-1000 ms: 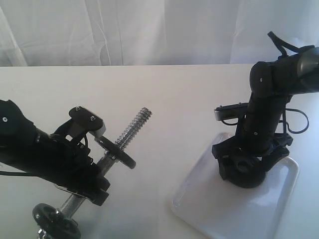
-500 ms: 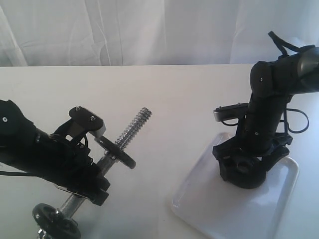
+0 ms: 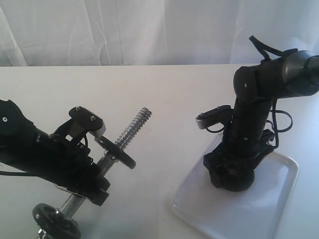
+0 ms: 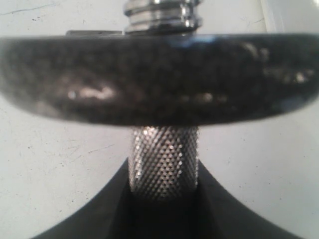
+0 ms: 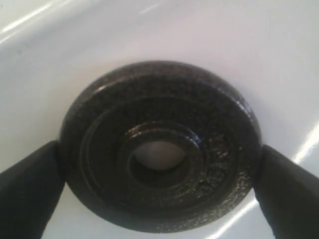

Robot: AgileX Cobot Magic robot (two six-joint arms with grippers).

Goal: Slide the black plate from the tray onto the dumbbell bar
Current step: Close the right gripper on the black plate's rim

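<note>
The black plate sits between my right gripper's fingers, which press on its rim from both sides. It hangs over the middle part of the white tray, where the plate shows as a dark disc under the right gripper. My left gripper is shut on the knurled middle of the dumbbell bar. The bar tilts up to the right with its threaded end free. One black disc is on the bar, and another is at its low end.
The white tabletop runs between the two arms, with a white curtain behind it. The tray lies at the front right, near the table's edge.
My right arm has moved left across the tray with the black plate in its grip. The left arm and the bar have stayed still.
</note>
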